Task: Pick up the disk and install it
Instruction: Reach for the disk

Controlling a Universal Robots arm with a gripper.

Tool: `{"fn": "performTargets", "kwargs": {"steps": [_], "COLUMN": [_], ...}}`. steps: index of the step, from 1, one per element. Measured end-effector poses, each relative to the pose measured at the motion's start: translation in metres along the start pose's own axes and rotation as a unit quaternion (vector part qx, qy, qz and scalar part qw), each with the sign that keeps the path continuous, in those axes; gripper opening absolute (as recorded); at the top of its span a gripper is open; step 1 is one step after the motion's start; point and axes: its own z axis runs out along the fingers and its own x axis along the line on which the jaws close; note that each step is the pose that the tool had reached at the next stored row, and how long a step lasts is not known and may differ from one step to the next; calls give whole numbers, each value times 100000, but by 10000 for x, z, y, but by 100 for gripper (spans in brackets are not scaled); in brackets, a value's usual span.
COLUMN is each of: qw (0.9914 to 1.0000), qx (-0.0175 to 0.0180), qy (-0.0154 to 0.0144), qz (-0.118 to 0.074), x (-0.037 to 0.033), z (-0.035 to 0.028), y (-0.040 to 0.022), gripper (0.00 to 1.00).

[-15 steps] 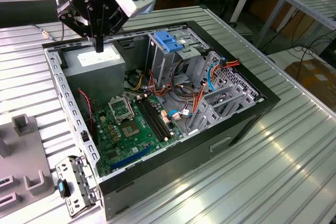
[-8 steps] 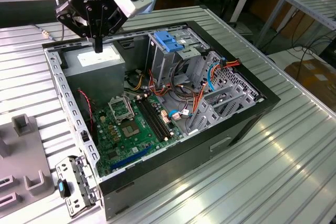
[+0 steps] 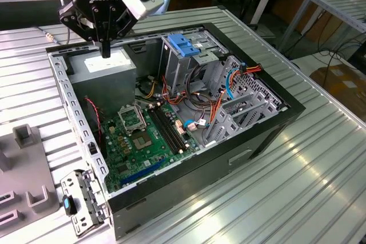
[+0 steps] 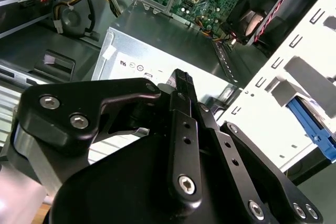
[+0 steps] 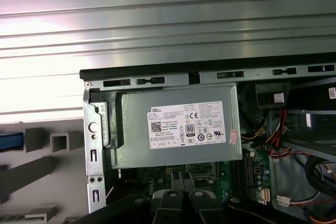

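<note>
Heads-up on the disk [image 5: 10,141] — I reckon it's that blue-edged bit sitting in the grey fixture [image 5: 31,169] on the table [image 3: 320,187], just outside the case wall [image 3: 73,112] and apart from the gripper [image 3: 106,53]. Expect it to be stiff, metal and a bit weighty, with slick flat faces, and not fond of knocks, so you'd want to pinch it across the blue side rails. Your gripper's fingers are pressed together on nothing, hovering over the grey box [image 5: 131,148] in the case's corner — its white sticker [image 5: 186,124] carries small print and marks.
</note>
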Motion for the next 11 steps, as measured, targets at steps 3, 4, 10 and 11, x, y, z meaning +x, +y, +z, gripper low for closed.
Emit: {"fn": "performTargets", "kwargs": {"steps": [3, 4, 10, 11], "qw": [100000, 100000, 100000, 100000], "qx": [3, 8, 18, 18], "qy": [33, 58, 171, 192], "qz": [-3, 0, 7, 6], "x": [8, 12, 28, 30], "z": [2, 3, 6, 7], "y": [-1, -1, -3, -3], "gripper": [11, 11, 11, 11]}}
